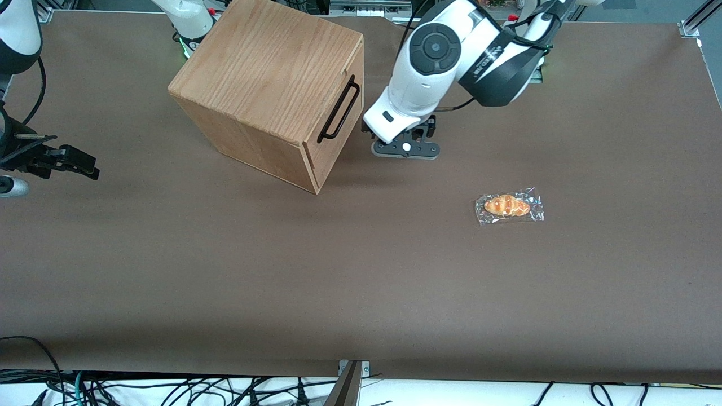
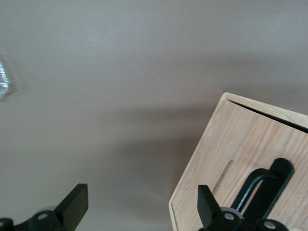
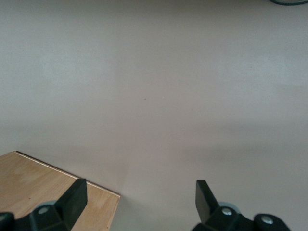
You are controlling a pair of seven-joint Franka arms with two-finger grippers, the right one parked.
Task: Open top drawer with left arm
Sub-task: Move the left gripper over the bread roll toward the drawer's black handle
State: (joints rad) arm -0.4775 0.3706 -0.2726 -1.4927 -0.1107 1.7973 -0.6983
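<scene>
The oak cabinet [image 1: 265,73] stands on the brown table, turned so its front faces the working arm's end. The top drawer's front panel [image 1: 345,127] carries a black bar handle [image 1: 338,110] and sits flush with the cabinet body. My left arm [image 1: 434,51] reaches down in front of that panel. Its gripper [image 1: 407,141] hangs high over the table, a short way from the handle and not touching it. In the left wrist view the gripper [image 2: 143,204] is open and empty. One fingertip [image 2: 207,199] shows against the drawer panel [image 2: 231,154] near the handle [image 2: 262,185].
A bread roll in a clear wrapper [image 1: 509,206] lies on the table nearer the front camera than the gripper, toward the working arm's end. An edge of its wrapper shows in the left wrist view [image 2: 4,82]. The table's front edge [image 1: 361,372] has cables below it.
</scene>
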